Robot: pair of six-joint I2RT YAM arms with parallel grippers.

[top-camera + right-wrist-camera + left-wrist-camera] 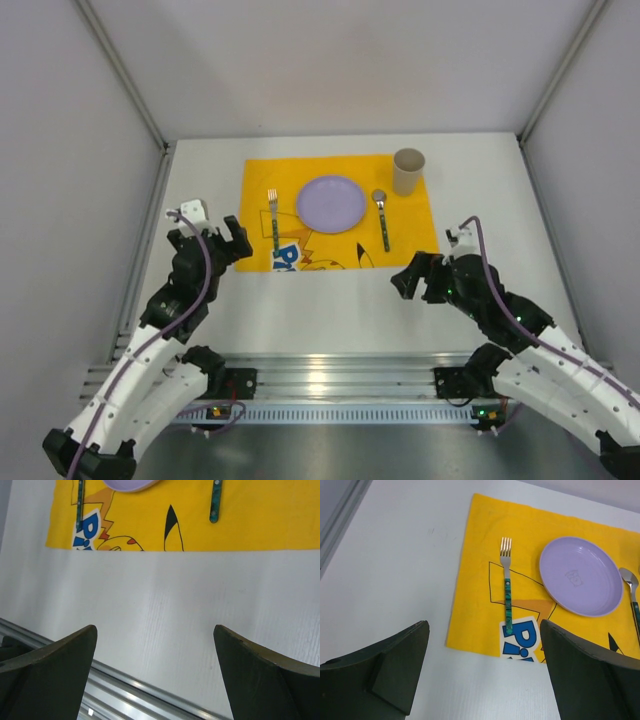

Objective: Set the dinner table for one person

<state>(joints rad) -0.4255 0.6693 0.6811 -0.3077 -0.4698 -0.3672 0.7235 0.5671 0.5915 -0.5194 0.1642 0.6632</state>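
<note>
On the white dinner table [330, 310] lies a yellow cartoon-print cloth [260, 180]. On it sit a lilac plate [331, 202], a fork [272, 215] with a green handle to the plate's left, a spoon [382, 215] with a green handle to its right, and a beige cup [408, 171] at the cloth's far right corner. My left gripper [228, 243] is open and empty beside the cloth's near left corner; its view shows the fork [506, 582] and plate [580, 575]. My right gripper [418, 276] is open and empty over bare table below the cloth [260, 525].
Pale grey panels [70, 150] wall the table on the left, back and right. A ribbed aluminium rail [340, 385] runs along the near edge between the two arm bases; it also shows in the right wrist view [125, 690].
</note>
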